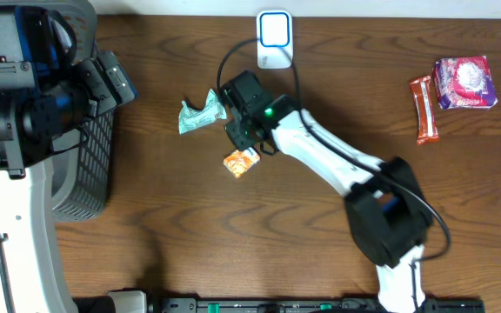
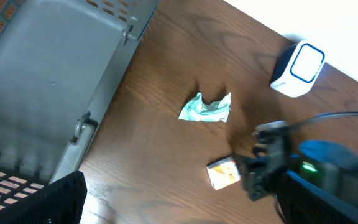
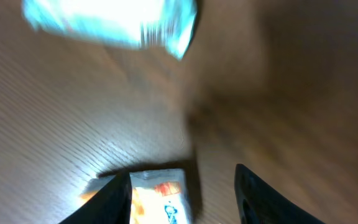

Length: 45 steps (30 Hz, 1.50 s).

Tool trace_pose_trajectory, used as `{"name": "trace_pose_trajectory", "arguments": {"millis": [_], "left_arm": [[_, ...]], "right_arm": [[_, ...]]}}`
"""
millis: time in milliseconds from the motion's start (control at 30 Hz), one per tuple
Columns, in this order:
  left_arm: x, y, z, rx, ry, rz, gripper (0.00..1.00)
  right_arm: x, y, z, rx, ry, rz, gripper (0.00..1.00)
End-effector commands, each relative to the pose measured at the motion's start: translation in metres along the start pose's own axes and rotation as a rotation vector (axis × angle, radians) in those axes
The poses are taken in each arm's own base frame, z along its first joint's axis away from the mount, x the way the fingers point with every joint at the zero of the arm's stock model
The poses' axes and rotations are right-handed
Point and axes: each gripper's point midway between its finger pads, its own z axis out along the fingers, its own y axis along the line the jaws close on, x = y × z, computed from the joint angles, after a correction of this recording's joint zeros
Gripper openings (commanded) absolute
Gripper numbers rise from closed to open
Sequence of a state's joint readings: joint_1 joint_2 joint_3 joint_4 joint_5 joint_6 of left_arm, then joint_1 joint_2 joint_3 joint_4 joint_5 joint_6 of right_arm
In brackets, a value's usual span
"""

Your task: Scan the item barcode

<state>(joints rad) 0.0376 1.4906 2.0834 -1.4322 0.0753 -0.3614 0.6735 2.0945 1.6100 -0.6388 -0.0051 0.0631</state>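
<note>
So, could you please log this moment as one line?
right fingers: open, low over orange packet | left fingers: open, by basket | scanner: untouched

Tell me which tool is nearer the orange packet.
Right. The right tool is directly at the orange packet, jaws apart. The left tool is far off to the side, by the basket at the table's edge.

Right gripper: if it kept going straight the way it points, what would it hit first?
Most likely the orange packet lying on the table, already between the open jaws of the right gripper; how far above it the gripper sits is unclear.
</note>
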Motion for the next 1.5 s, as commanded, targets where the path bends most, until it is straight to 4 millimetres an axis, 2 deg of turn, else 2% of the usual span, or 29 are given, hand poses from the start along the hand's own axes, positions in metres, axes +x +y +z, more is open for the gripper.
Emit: {"name": "trace_pose_trajectory", "arguments": {"millis": [0,167,333,500,667,767,1000,1067,1167,1367,1467], "left_arm": [[0.0,0.003,0.003,-0.013,0.004,0.01,0.98],[0.0,0.003,0.003,-0.013,0.004,0.01,0.98],[0.0,0.003,0.003,-0.013,0.004,0.01,0.98],[0.0,0.003,0.003,-0.013,0.004,0.01,0.98],[0.0,0.003,0.003,-0.013,0.004,0.01,0.98],[0.0,0.003,0.003,-0.013,0.004,0.01,0.98],[0.0,0.003,0.003,-0.013,0.004,0.01,0.98],[0.0,0.003,0.003,-0.013,0.004,0.01,0.98],[0.0,0.003,0.003,-0.013,0.004,0.01,0.98],[0.0,0.003,0.003,-0.013,0.003,0.01,0.98],[0.0,0.003,0.003,-0.013,0.004,0.01,0.98]], "right_arm": [[0.024,0.023,0.018,-0.161,0.087,-0.1,0.55],[0.054,0.027,0.009,-0.184,0.217,-0.059,0.55],[0.082,0.024,-0.017,-0.156,0.35,0.075,0.59],[0.075,0.017,-0.048,-0.102,0.33,0.156,0.67],[0.065,-0.017,-0.075,0.109,0.251,0.303,0.67],[0.056,-0.015,-0.083,0.099,0.209,0.307,0.65],[0.05,0.041,-0.077,-0.143,0.224,0.324,0.52],[0.052,0.051,-0.07,-0.14,0.24,0.383,0.38],[0.057,0.063,-0.054,-0.132,0.268,0.447,0.19],[0.078,0.087,-0.011,-0.106,0.352,0.481,0.05],[0.093,0.086,0.006,-0.076,0.399,0.478,0.01]]}}
